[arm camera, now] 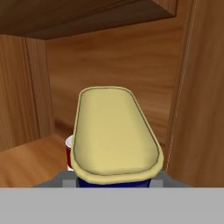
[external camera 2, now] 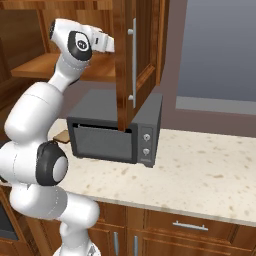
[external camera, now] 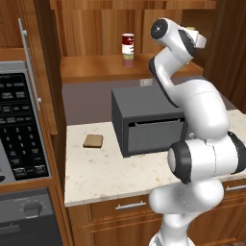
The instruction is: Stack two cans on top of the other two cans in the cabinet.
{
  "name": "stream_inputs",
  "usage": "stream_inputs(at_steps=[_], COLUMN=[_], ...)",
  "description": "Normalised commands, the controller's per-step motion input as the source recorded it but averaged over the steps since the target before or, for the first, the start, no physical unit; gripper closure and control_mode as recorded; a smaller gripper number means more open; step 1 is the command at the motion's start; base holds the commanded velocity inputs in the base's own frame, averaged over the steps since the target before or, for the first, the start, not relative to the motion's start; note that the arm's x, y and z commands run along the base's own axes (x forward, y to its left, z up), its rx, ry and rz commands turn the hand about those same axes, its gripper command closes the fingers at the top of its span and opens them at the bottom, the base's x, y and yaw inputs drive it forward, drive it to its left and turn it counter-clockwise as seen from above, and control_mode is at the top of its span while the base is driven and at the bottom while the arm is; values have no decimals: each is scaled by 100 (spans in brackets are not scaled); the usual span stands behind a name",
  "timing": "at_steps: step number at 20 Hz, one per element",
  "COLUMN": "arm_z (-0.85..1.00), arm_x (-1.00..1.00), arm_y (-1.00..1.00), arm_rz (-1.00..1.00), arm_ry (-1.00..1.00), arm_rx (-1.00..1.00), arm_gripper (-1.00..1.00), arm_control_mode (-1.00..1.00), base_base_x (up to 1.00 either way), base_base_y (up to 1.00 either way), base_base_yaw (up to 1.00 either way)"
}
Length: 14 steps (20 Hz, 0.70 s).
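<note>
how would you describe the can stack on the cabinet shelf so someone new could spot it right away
Look above the dark grey oven on the counter to the open wooden cabinet behind it. On its shelf, left of the robot's raised arm, stands a red-and-white can on top of a dull grey can with pink and green bands. It is the upright two-can column there.

A red-and-white cylindrical soup-style can [external camera: 128, 44] stands upright atop a dull grey tin with pink and green bands [external camera: 128, 61] on the flat shelf of the open brown wooden cabinet [external camera: 91, 66]. Up close in the hand view, a dark blue can with a pale yellow top [arm camera: 114, 131] fills the foreground, and another red-and-white tin [arm camera: 68, 151] peeks from behind it on the shelf.
</note>
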Motion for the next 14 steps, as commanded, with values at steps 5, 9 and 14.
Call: stream_inputs(at_steps=[5,9,14], arm_z=[0,0,0], arm_x=[1,0,11], arm_y=[-12,-19,-6], arm_rz=[0,0,0], arm_ry=[3,4,2], arm_rx=[0,0,0], arm_gripper=[100,100,100], arm_control_mode=[-100,-100,-100], base_base_x=[0,0,0], base_base_y=[0,0,0], base_base_yaw=[0,0,0])
